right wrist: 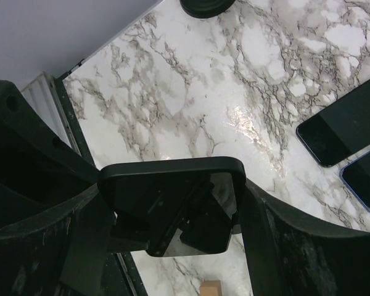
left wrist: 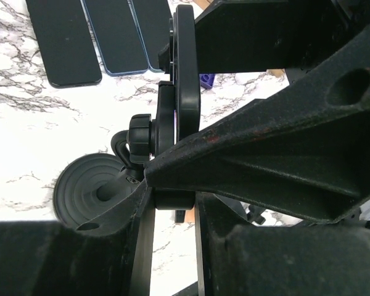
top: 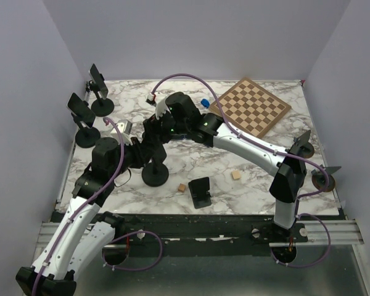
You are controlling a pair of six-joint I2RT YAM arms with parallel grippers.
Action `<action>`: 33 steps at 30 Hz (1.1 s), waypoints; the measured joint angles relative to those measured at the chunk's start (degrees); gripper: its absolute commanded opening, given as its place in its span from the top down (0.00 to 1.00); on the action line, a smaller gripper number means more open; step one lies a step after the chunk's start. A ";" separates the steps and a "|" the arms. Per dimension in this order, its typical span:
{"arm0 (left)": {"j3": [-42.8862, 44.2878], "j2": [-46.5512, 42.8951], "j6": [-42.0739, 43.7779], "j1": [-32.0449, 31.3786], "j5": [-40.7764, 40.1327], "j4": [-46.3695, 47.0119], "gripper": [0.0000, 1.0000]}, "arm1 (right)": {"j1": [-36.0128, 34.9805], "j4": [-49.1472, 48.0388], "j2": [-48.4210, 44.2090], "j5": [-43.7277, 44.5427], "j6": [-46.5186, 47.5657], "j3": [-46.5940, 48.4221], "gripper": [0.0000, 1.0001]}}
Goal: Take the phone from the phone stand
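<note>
Black glass, the phone (right wrist: pixel 171 206) looks seated against the plate of the phone stand (left wrist: pixel 180 117) at mid-table, with the right gripper (right wrist: pixel 176 222) closed across its edges; the left gripper (left wrist: pixel 172 213) appears pinched on the stand's lower bracket, above the round base (left wrist: pixel 86 194). If the mount holds tightly, a pull may drag the whole stand and tip it on the marble table (top: pixel 246 160); a skewed pull could let the glossy phone slip from the fingers and drop near the loose phones (left wrist: pixel 114 37).
</note>
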State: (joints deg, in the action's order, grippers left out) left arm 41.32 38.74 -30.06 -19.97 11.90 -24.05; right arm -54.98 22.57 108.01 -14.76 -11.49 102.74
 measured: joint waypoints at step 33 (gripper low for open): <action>-8.52 -9.40 4.28 2.80 12.79 5.42 1.00 | 7.02 -2.03 2.03 -31.54 8.83 -1.79 0.99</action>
State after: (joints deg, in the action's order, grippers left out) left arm 32.80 29.34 -25.78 -17.17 24.69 -18.63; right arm -47.97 20.53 110.04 -46.30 -2.66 100.95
